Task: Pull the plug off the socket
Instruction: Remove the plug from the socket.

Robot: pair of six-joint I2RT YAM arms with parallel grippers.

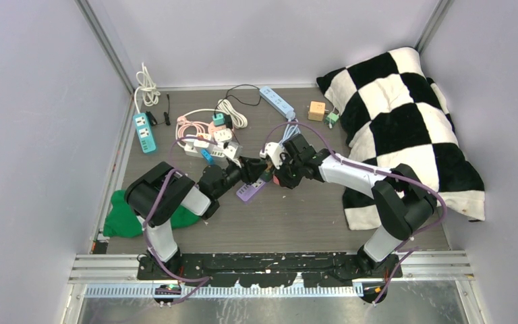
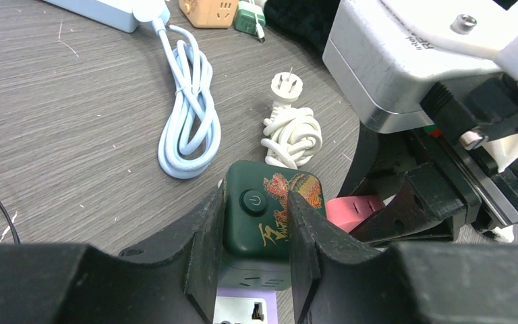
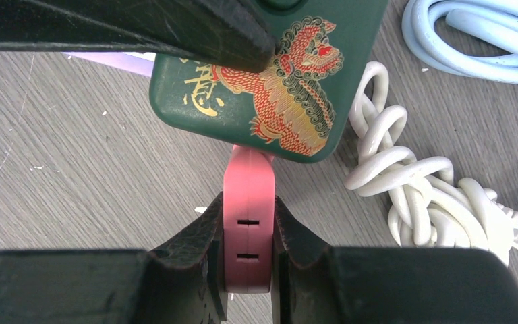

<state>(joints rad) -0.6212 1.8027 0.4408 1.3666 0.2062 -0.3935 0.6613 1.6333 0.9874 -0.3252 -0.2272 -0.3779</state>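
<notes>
A dark green cube socket (image 2: 270,216) with a gold-and-red dragon sits on a purple power strip (image 2: 224,293). My left gripper (image 2: 256,202) is shut on the cube's two sides. A pink plug (image 3: 248,216) sticks out of the cube's (image 3: 270,74) side, and its prongs are hidden. My right gripper (image 3: 248,209) is shut on the plug's flat faces. The plug also shows in the left wrist view (image 2: 354,209). In the top view both grippers, left (image 1: 246,174) and right (image 1: 278,174), meet at mid-table above the purple strip (image 1: 248,193).
A knotted white cord with plug (image 2: 290,131) and a coiled light blue cable (image 2: 192,115) lie just beyond the cube. A checkered pillow (image 1: 405,128) fills the right side. A green cloth (image 1: 125,216), a teal strip (image 1: 145,131) and several other strips (image 1: 209,138) lie on the left and at the back.
</notes>
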